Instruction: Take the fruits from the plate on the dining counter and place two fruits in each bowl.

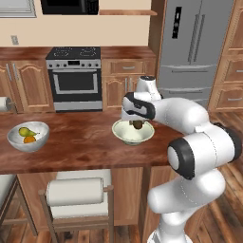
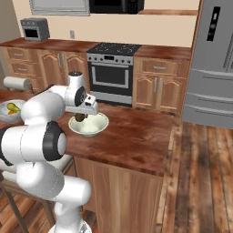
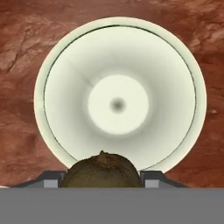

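My gripper [image 1: 137, 124] is shut on the dark olive-brown fruit [image 3: 103, 170] and hangs just above the right bowl [image 1: 124, 137] on the dining counter [image 1: 80, 142]. In the hand view this bowl [image 3: 41, 87] lies straight below with nothing in it, and the fruit sits between the fingertips [image 3: 51, 180]. From the right base the same fruit [image 2: 81, 117] is over the bowl [image 2: 95, 127]. The left bowl [image 1: 19, 144] holds the yellow-green pear [image 1: 25, 131] and the orange [image 1: 29, 139]. The plate and the tan-orange fruit are out of view.
A stool with a white cushion [image 1: 76, 190] stands under the counter's near edge. Another stool's padded backrest shows behind the counter's far left. Behind are the oven [image 1: 76, 76], wooden cabinets [image 1: 28, 85] and the steel fridge [image 1: 194, 47].
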